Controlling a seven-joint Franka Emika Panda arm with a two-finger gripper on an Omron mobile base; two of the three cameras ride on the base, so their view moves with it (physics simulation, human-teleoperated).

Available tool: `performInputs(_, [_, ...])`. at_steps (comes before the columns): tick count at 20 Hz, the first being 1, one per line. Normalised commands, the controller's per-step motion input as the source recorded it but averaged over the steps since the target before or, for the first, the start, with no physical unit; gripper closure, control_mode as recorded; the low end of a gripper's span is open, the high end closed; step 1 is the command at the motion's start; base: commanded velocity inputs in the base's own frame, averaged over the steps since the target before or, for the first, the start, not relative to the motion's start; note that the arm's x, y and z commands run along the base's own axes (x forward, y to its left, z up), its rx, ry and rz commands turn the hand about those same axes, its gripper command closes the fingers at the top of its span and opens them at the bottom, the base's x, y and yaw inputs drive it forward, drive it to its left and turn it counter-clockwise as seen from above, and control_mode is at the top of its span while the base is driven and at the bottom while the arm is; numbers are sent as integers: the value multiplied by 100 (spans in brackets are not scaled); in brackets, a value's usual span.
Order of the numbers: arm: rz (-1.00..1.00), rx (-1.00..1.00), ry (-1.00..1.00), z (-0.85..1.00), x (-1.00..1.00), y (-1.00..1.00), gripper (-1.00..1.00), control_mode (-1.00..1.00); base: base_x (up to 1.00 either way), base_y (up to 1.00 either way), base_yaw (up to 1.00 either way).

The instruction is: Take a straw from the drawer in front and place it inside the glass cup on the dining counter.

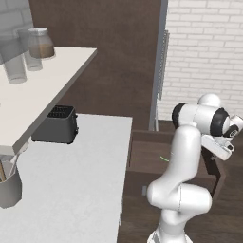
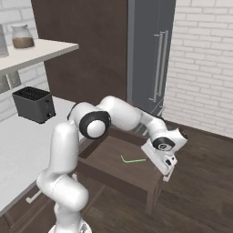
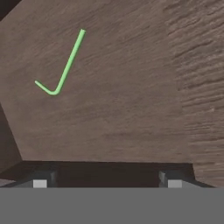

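straw: bent, flat on drawer floor, hand view; half hidden by arm from left. gripper: fingers spread, empty, over front edge.

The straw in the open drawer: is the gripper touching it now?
Apart. In the hand view the straw lies on the drawer floor, well away from the gripper fingertips.

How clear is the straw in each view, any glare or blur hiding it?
Hand view: straw sharp and bright on the evenly lit drawer floor, no glare. Right base view: thin but clear. Left base view: a faint green sliver beside the arm, in dim light.
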Motion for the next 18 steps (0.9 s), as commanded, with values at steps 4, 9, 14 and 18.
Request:
performInputs(4, [0, 0, 0, 14, 33, 30, -100, -100, 0, 0, 0])
performInputs(9, [0, 0, 0, 6, 56, 46, -100, -100, 0, 0, 0])
performInputs(14, [17, -9, 0, 2, 21, 37, -100, -100, 0, 0, 0])
performInputs(18, [41, -12, 0, 0, 0, 29, -100, -100, 0, 0, 0])
